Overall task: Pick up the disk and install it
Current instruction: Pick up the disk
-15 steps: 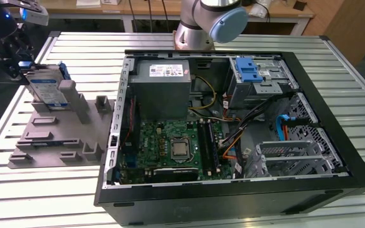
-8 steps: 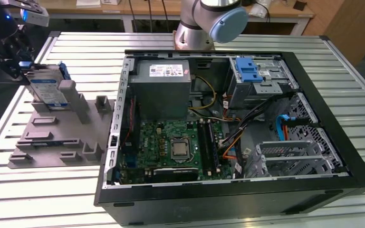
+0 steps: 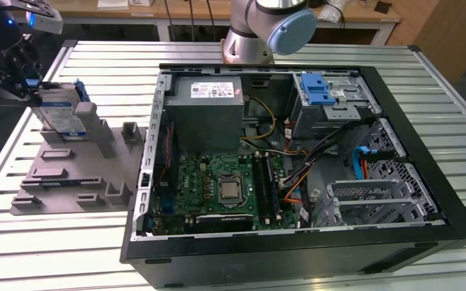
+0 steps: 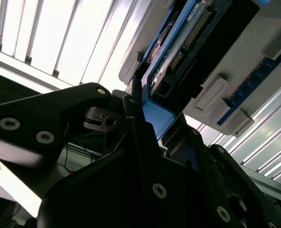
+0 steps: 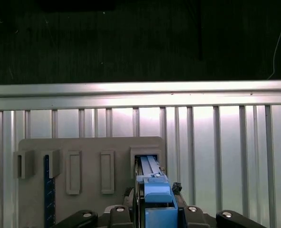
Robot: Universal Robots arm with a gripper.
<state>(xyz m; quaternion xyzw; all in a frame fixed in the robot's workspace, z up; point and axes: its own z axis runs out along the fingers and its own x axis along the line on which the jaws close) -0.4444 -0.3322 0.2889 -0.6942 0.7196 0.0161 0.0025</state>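
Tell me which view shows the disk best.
Exterior view: the disk stands on edge in the grey holder, label face and blue frame both visible. The first wrist view catches its blue-framed edge end-on; the second wrist view, a close oblique slice of one side.

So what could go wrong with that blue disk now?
The disk stands on edge in a snug slot of the grey holder, with the gripper right at it. A crooked pull might jam it or tip the holder. Also, loose cables cross the open computer case, so the disk could snag there.
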